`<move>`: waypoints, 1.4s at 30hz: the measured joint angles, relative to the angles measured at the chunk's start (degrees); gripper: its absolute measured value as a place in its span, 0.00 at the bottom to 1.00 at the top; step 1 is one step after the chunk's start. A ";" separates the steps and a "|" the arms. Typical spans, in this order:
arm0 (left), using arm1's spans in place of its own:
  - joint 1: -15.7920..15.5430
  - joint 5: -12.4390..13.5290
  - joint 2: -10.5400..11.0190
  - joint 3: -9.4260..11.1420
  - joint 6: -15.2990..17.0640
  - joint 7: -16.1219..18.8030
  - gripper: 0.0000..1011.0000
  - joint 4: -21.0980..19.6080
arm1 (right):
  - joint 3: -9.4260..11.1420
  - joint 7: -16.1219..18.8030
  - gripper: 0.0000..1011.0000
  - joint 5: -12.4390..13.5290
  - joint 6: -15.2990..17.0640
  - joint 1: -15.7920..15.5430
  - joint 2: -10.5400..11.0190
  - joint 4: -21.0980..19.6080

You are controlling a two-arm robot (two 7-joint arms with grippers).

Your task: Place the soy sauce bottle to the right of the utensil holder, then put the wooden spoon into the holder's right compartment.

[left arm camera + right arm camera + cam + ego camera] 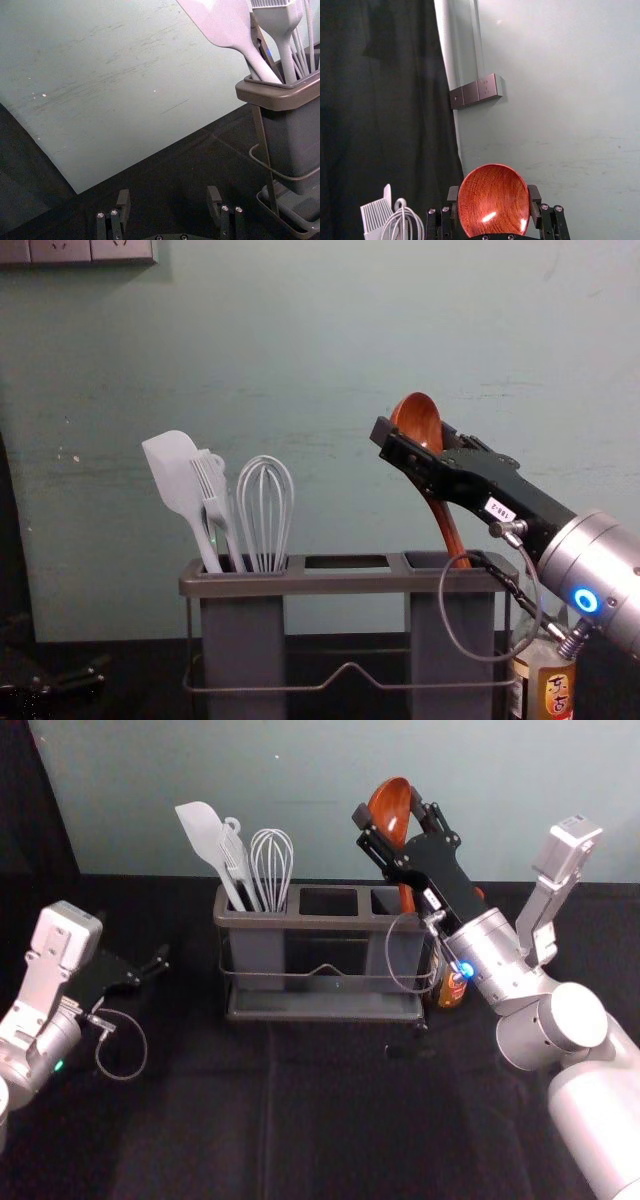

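Observation:
The right gripper (390,812) is at the utensil holder's (300,920) right end, shut on the bowl of the wooden spoon (391,808). In the right wrist view, the right gripper (493,195) has a finger against each side of the spoon's bowl (493,200). The chest view has the spoon (420,420) tilted, its handle reaching down into the right compartment; its lower end is hidden. The soy sauce bottle (553,680) stands right of the holder, partly behind the right arm. Left of the holder is the left gripper (160,962); its wrist view has that gripper (169,204) open and empty.
A white spatula (205,835), a brush (213,490) and a whisk (271,865) stand in the holder's left compartment. The pale wall (300,780) rises close behind the holder. Black cloth (330,1110) covers the table in front of it.

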 joint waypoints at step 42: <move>0.00 0.00 0.00 0.00 0.00 0.00 0.99 0.00 | 0.94 -0.53 0.99 0.39 -0.71 -1.93 0.18 -4.73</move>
